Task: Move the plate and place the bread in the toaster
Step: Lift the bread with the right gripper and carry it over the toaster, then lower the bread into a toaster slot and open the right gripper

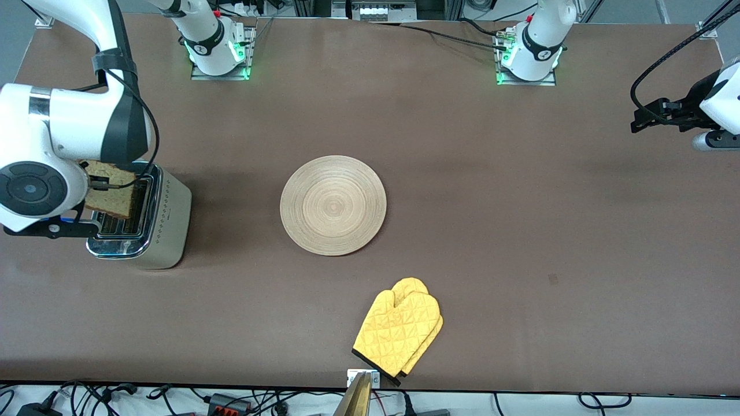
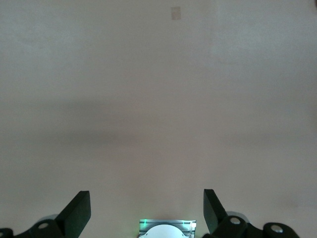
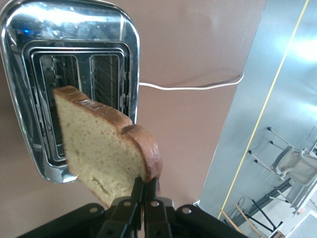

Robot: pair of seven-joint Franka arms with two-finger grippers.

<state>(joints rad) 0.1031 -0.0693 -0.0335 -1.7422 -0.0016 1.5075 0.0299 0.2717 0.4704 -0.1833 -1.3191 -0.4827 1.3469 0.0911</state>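
Note:
My right gripper [image 1: 98, 185] is shut on the bread [image 1: 110, 193], a tan slice with a darker crust, and holds it on edge just over the toaster [image 1: 156, 222] at the right arm's end of the table. In the right wrist view the bread [image 3: 106, 146] hangs above the chrome top and its two open slots [image 3: 81, 94], pinched by its crust in my right gripper [image 3: 145, 184]. The light-wood plate [image 1: 333, 204] lies bare at mid-table. My left gripper [image 1: 639, 122] is open and waits over the left arm's end of the table; the left wrist view shows its open gripper [image 2: 146, 210] over bare table.
A yellow oven mitt [image 1: 399, 331] lies near the table's front edge, nearer to the front camera than the plate. The toaster's white cord [image 3: 198, 85] trails off across the table. The right arm's large wrist [image 1: 34, 185] hides part of the toaster.

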